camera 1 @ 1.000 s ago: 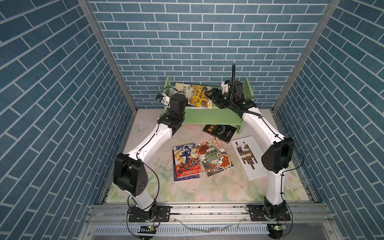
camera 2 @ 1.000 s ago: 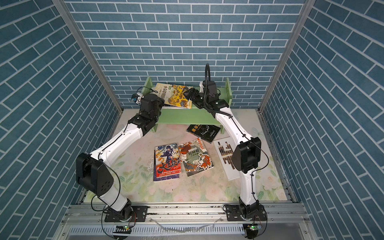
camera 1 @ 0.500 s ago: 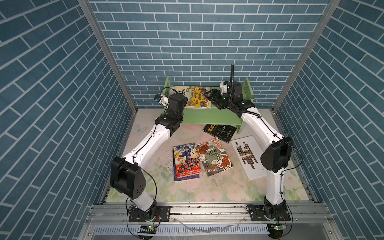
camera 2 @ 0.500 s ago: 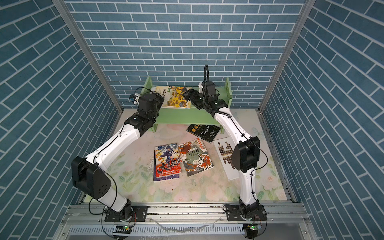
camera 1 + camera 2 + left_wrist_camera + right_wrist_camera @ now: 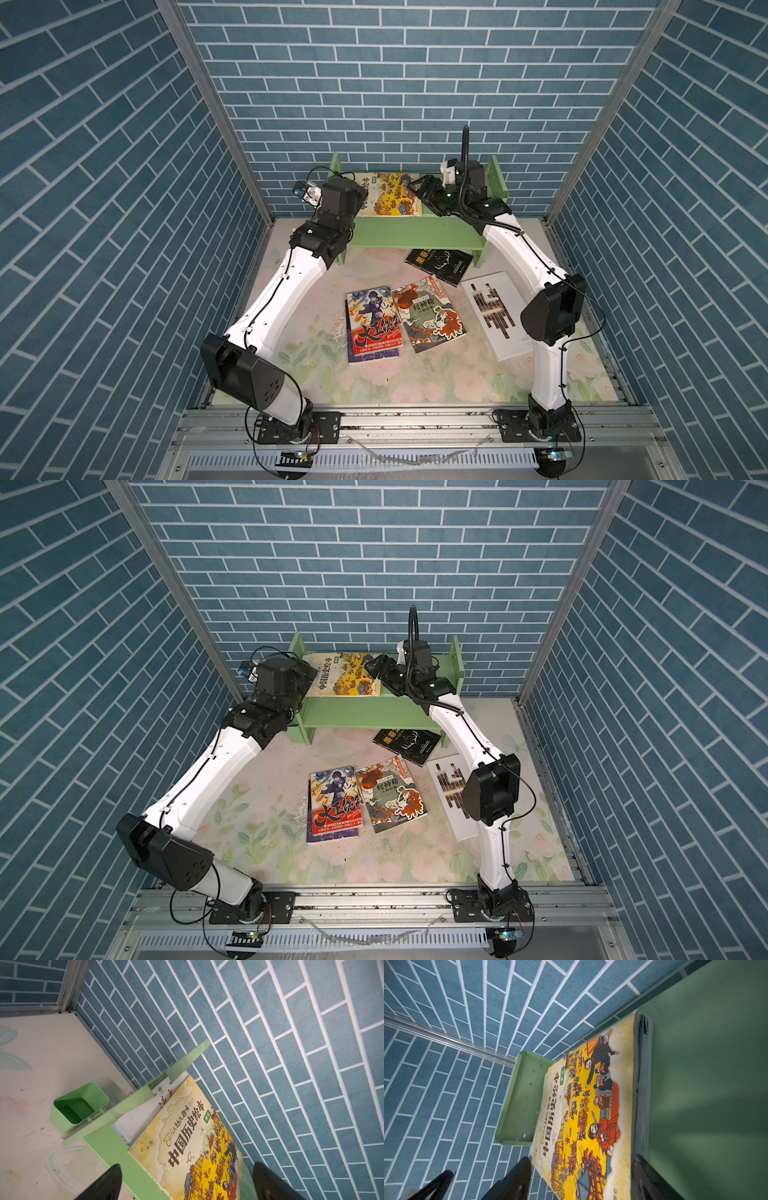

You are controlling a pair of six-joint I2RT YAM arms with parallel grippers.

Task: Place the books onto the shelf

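Light-green shelf (image 5: 415,232) (image 5: 365,712) stands at the far edge of the floral mat (image 5: 316,374), against the brick wall. A yellow history picture book (image 5: 395,199) (image 5: 349,679) (image 5: 197,1147) (image 5: 591,1105) sits cover-up at the left end of the top tier, on a white book (image 5: 141,1118) and close to the left side panel. The left gripper (image 5: 187,1176) is spread wide and holds nothing, its black fingertips (image 5: 110,1180) flanking the book's near corner with gaps on both sides. The right gripper (image 5: 581,1159) (image 5: 417,189) is at the book's right end, also unclenched. One finger (image 5: 645,1172) sits by the page edges and the other hangs over the cover; contact unclear. A small green cup (image 5: 79,1105) hangs outside the left panel. Four covers show on the mat. A black book with gold characters (image 5: 440,262) lies by the shelf's right leg. A blue-and-red manga cover (image 5: 374,324) and an orange-beast cover (image 5: 428,313) lie side by side mid-mat. A white book with dark bars (image 5: 494,316) is near the right edge.
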